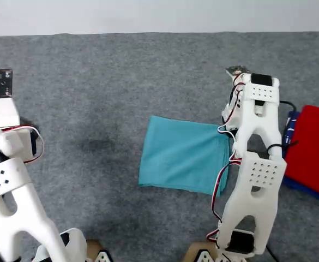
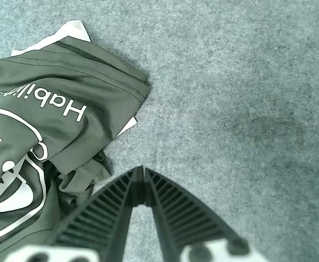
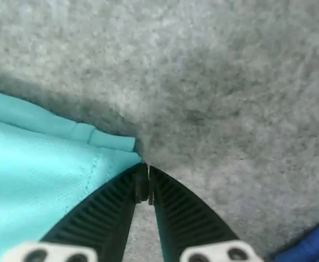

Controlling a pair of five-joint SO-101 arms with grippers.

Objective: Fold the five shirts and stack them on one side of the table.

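1. Nearest me in the high view is the left arm (image 1: 12, 202), low at the left edge of the worktop (image 1: 94, 82). Its hand (image 2: 144, 185) is closed tip to tip with nothing in it, and it hangs over the bare grey cover.
2. Just beside that hand lies the dark green shirt (image 2: 44, 109), crumpled and unfolded, with its white print facing up. I judge it light and limp, so it will bunch rather than hold a shape. I would take it at a hem or the collar edge, where the cloth is doubled, not in the loose middle.
3. In the centre the teal shirt (image 1: 181, 155) lies flat, folded into a neat rectangle. It is soft and several layers thick. Pinching only the top layer would likely pull the fold open, so I would bite through the whole thickness at an edge. The rough cover will probably drag at it if I slide it.
4. The right arm (image 1: 257, 174) stands over the teal shirt's right edge. Its hand (image 3: 143, 183) is closed, with the tips at the shirt's hemmed corner. No cloth is caught between them.
5. At the far right a red shirt (image 1: 312, 144) lies folded on blue cloth (image 1: 304, 188). I take that to be the stack.
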